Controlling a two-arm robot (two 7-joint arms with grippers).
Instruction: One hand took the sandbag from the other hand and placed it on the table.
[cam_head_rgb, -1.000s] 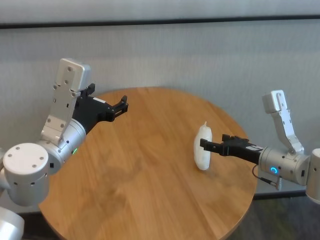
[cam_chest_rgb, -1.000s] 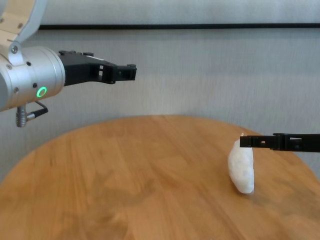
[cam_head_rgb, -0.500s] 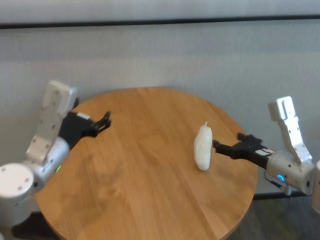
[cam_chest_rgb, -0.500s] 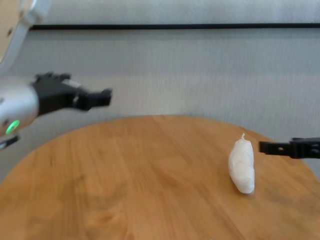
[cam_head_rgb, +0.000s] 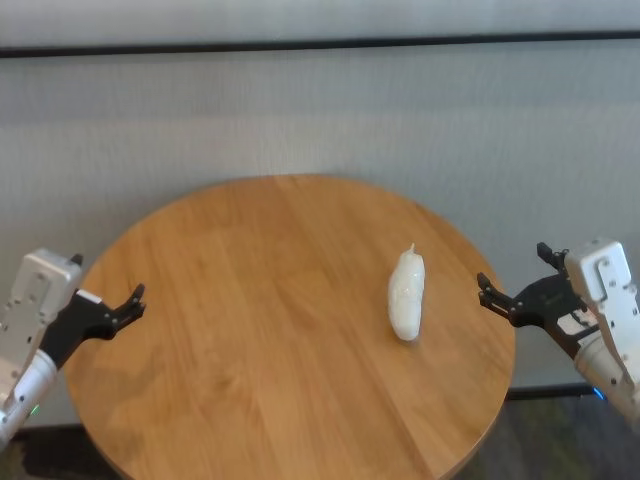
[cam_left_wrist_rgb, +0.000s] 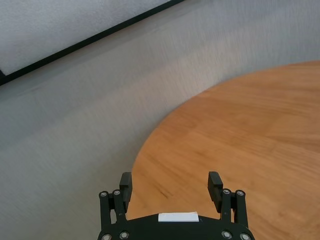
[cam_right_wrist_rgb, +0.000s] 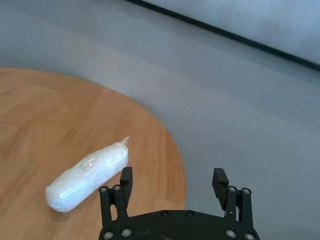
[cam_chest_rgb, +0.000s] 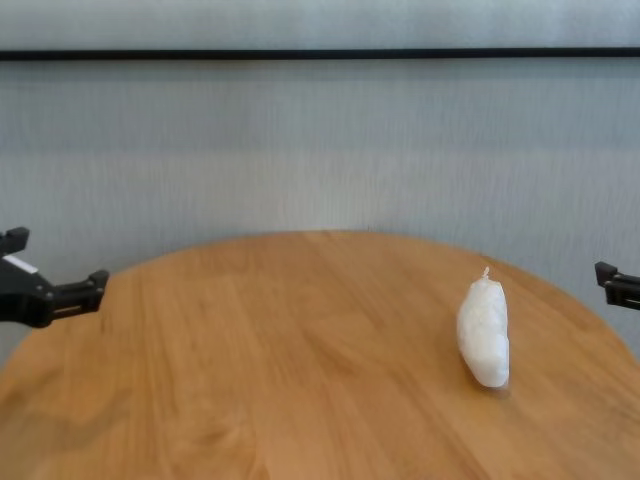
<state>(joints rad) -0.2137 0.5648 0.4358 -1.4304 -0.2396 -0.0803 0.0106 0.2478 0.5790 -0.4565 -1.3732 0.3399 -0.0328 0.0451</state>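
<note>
The white lumpy sandbag (cam_head_rgb: 405, 293) lies on the round wooden table (cam_head_rgb: 260, 330), right of centre, with its knotted tip pointing away from me. Nothing touches it. My right gripper (cam_head_rgb: 513, 271) hovers just off the table's right edge, open and empty, a hand's width from the sandbag (cam_right_wrist_rgb: 87, 175). In the right wrist view its fingers (cam_right_wrist_rgb: 126, 176) stand wide apart beside the bag. My left gripper (cam_head_rgb: 132, 305) sits low at the table's left edge, open and empty. Its wrist view shows spread fingers (cam_left_wrist_rgb: 215, 180) over bare wood (cam_left_wrist_rgb: 240, 140).
A grey wall (cam_head_rgb: 320, 120) with a dark horizontal strip (cam_head_rgb: 320, 44) runs behind the table. The sandbag (cam_chest_rgb: 484, 330) is the only thing lying on the wood (cam_chest_rgb: 280, 360).
Both arms have drawn back to the table's edges. The right gripper has pulled away from the sandbag to the right. The left has dropped from high up. The sandbag has stayed put.
</note>
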